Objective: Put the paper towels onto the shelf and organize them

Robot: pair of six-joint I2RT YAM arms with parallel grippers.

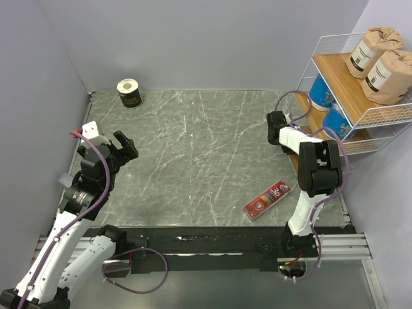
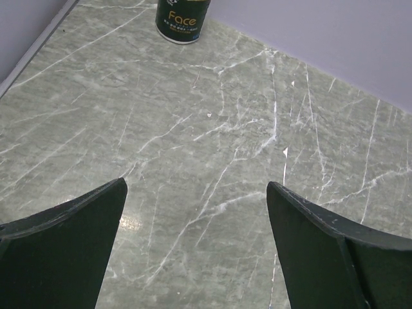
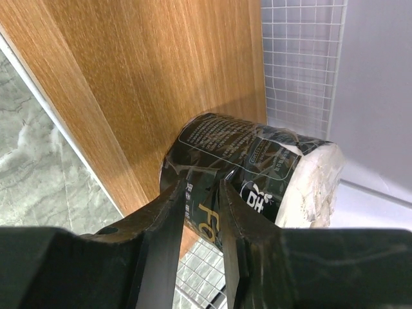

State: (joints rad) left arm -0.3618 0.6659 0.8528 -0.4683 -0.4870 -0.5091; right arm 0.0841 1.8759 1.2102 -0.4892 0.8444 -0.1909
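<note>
My right gripper [image 1: 277,125] [image 3: 201,184] is at the shelf's [image 1: 335,69] lowest wooden tier [image 3: 148,77]. Its fingers are nearly shut, against a black paper towel roll [image 3: 257,154] with a white end, which stands upright on the tier. Two brown rolls [image 1: 370,51] [image 1: 389,76] stand on the top tier and two blue rolls [image 1: 320,92] [image 1: 336,120] on the middle one. Another black roll [image 1: 131,93] [image 2: 183,19] stands upright at the table's far left corner. My left gripper [image 1: 122,147] [image 2: 196,193] hangs open above bare table, well short of that roll.
A flat red box [image 1: 267,199] lies on the marble table near the right arm's base. Grey walls close in the table at the left, back and right. The shelf's white wire mesh [image 3: 302,58] rises behind the roll.
</note>
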